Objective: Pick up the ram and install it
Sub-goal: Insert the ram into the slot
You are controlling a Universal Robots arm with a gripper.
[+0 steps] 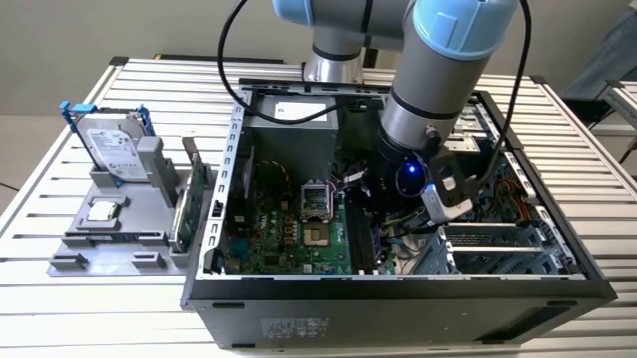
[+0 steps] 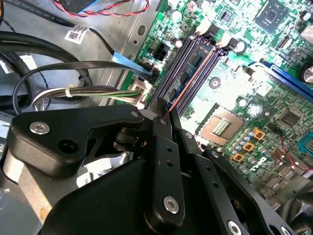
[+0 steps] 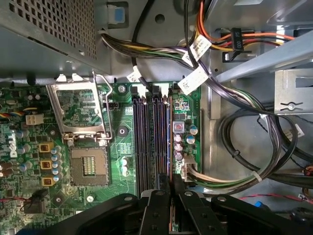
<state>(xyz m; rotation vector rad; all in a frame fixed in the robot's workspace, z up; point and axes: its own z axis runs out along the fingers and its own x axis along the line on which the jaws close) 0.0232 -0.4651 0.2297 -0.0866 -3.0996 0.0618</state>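
My gripper (image 1: 371,212) is down inside the open computer case (image 1: 398,287), over the motherboard's memory slots (image 3: 146,142). In both wrist views its two black fingers stand close together, shut on the ram. The ram (image 3: 168,142) is seen edge-on as a thin line running from the fingertips along the slot nearest the cable bundle. In the second wrist view its edge (image 2: 193,78) is a thin orange-lit line lying along the dark slots. The gripper (image 2: 164,116) (image 3: 171,193) holds it near its middle. How deep the ram sits in the slot cannot be told.
An open processor socket (image 3: 88,166) lies beside the slots. Cable bundles (image 3: 234,161) and the metal case wall (image 3: 49,29) crowd around them. Outside the case, a grey holder (image 1: 119,239) carries a hard drive in a blue frame (image 1: 110,145) and a green card (image 1: 194,198).
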